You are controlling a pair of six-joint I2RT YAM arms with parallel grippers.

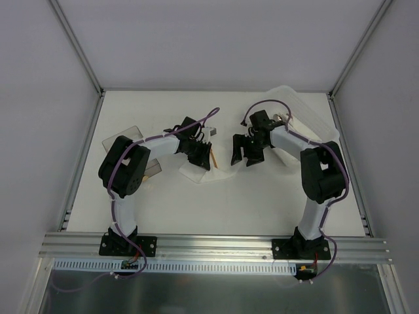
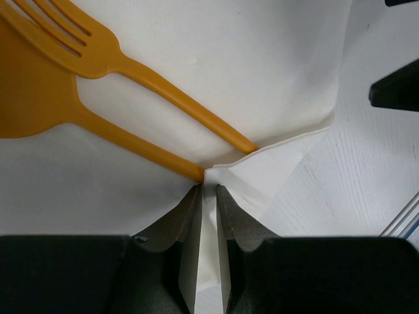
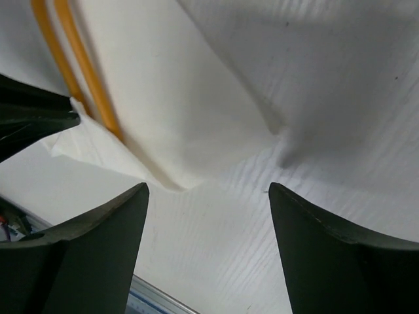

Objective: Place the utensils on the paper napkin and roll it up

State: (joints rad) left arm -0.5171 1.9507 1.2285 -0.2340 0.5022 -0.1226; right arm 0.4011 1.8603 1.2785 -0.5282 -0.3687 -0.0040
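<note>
The paper napkin [image 2: 249,59] is lying near the middle of the table [image 1: 262,203], with the utensils [image 2: 163,88] resting on top of it. These are an orange fork [image 2: 85,46] and a second orange piece with a broad flat head [image 2: 33,98]. Their handles are converging toward one napkin corner.

The left end effector [image 2: 208,191] is pinching that corner closed between its fingers. The paper is folded up over the handle tips, probably so the utensils are being trapped inside the first turn of the roll and cannot slide out.

The right end effector [image 3: 206,190] is hanging open just above the table beside the napkin's neighbouring edge. Its jaws are standing wide apart with nothing between them, only bare table and a lifted, creased flap of paper ahead. It seems to be lining up to take a second hold, since one pinch alone would likely be twisting so thin a sheet rather than rolling it evenly.

The placing part looks done, and the rolling is only beginning.
</note>
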